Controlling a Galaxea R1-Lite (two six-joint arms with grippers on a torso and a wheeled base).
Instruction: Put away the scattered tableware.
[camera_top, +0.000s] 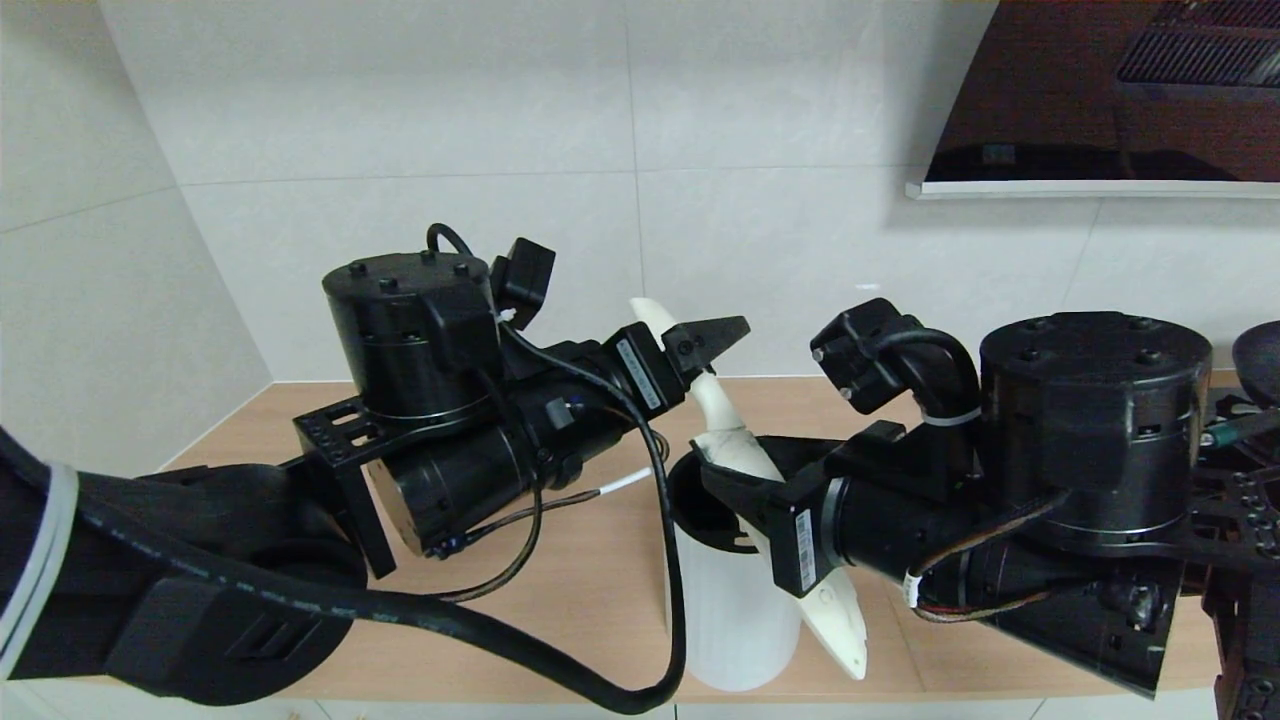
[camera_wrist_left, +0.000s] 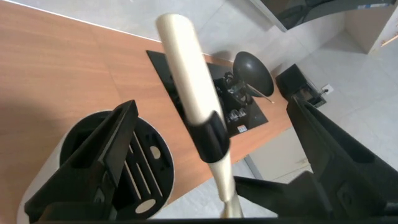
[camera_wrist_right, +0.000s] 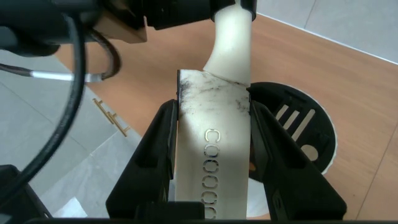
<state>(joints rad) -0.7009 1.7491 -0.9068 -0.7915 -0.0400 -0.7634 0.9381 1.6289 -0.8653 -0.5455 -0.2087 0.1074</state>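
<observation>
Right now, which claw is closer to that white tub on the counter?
Right. The right gripper sits just over the rim of the white tub, clamping the spatula blade; the left gripper is closing on the handle higher up.

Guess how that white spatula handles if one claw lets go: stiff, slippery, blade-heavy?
Probably stiff: the white spatula keeps its curve between left claw and right claw, no sag visible. Possibly slippery: its handle looks smooth and rounded. Likely blade-heavy: the slotted blade is much wider than the handle, so it may pivot.
</observation>
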